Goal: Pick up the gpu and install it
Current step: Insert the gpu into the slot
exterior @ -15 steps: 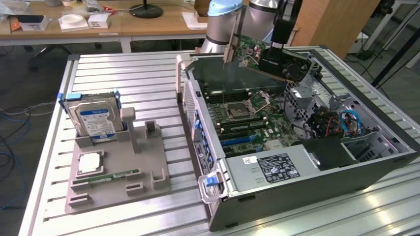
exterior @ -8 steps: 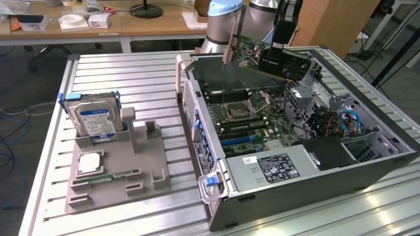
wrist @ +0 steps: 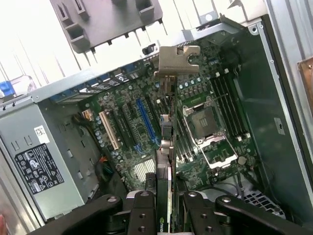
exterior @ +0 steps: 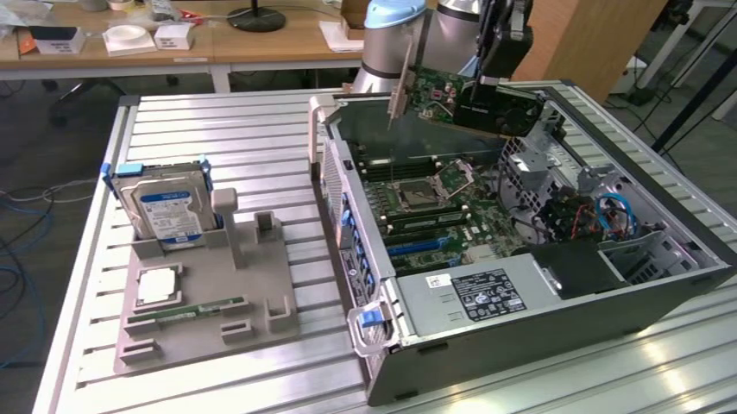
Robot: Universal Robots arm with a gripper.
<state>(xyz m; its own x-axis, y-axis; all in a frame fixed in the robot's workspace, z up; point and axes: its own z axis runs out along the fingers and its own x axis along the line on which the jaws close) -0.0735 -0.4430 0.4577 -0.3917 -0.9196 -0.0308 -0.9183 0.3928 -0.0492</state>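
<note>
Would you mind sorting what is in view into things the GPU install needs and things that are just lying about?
Part of the job:
- gpu, held in the gripper above the open computer case
- motherboard with its slots

Just lying about:
- hard drive upright in the grey holder
- memory stick standing on its long edge in that holder
- boxes on the desk behind

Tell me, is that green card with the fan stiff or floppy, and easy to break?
Probably stiff: the gpu stays flat while the pincer clamps one edge, above the open computer case. Likely fragile: bare components cover its board. Its metal bracket probably weights that end.
</note>
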